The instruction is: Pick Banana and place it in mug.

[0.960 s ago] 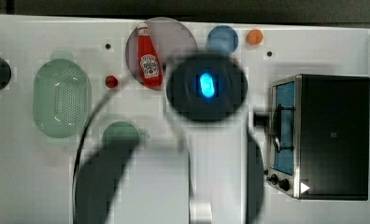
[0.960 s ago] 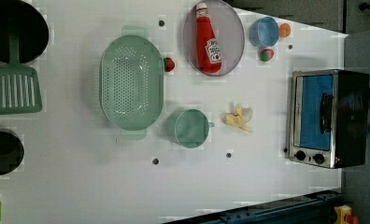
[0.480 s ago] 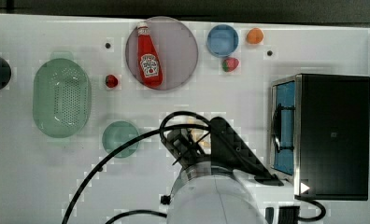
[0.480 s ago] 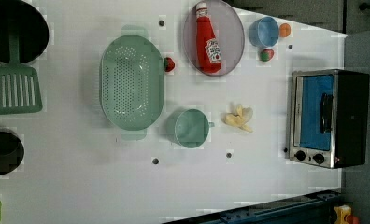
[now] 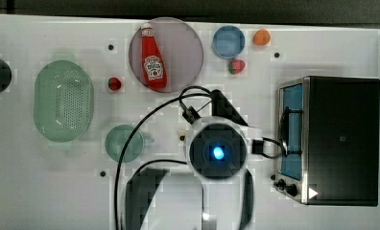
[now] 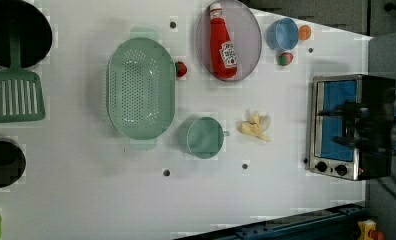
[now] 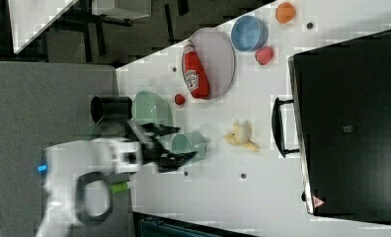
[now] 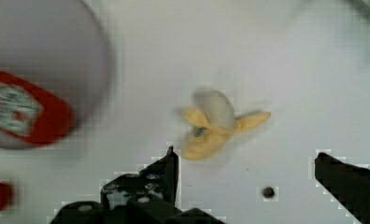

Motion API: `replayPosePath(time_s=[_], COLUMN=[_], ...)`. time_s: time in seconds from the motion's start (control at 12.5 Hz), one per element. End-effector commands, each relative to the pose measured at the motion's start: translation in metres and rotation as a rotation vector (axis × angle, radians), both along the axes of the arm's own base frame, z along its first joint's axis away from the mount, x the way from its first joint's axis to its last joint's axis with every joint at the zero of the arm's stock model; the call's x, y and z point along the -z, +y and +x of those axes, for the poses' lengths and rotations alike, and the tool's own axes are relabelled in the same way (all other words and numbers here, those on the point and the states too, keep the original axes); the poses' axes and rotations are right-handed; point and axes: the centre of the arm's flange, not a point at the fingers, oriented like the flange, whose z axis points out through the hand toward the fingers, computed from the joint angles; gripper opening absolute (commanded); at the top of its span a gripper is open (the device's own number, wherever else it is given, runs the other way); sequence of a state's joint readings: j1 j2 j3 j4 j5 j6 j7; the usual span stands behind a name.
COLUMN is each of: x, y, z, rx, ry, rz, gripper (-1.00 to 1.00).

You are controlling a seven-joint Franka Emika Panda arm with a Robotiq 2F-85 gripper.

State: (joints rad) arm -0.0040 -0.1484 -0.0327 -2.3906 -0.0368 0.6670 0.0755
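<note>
Banana is lying on the white table, just beside the mug on the left view's right and apart from it, with the toaster oven farther along on that side. Its peel flaps are splaying outward, so it is resting low and flat, which probably leaves the pale core as the best place to pinch. The mug is standing upright with its mouth open, its stub handle pointing toward the fruit, so the carry should be short once the fruit is lifted. The ketchup bottle is lying on its plate and the colander is sitting on the mug's far side, neither blocking the way. In the wrist view the gripper is hanging above the table with its jaws spread wide, holding nothing and touching nothing; the banana is sitting just ahead of the gap between the fingers, so the grasp is not yet made.
</note>
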Motion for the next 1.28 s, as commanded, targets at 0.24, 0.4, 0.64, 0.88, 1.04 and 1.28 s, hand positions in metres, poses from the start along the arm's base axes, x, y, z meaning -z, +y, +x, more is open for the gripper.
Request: replayPosePath(time_s=[0.24,0.4,0.64,0.88,1.04,1.28], x=[0.088,0.131,0.172,0.203,0.216,0.213], y=[-0.003,-0.003,-0.001,0.001,0.002,0.003], z=[-0.006,-0.005,-0.004,-0.006,-0.009,-0.005], rx=[-0.017,-0.015,-0.020,-0.025,-0.028,-0.030], ry=[-0.024,0.025,0.010,0.007,0.018,-0.006], rz=[-0.008,-0.005,-0.004,-0.003,-0.002,-0.002], gripper=[1.00,1.00,1.00,1.00,0.92,0.18])
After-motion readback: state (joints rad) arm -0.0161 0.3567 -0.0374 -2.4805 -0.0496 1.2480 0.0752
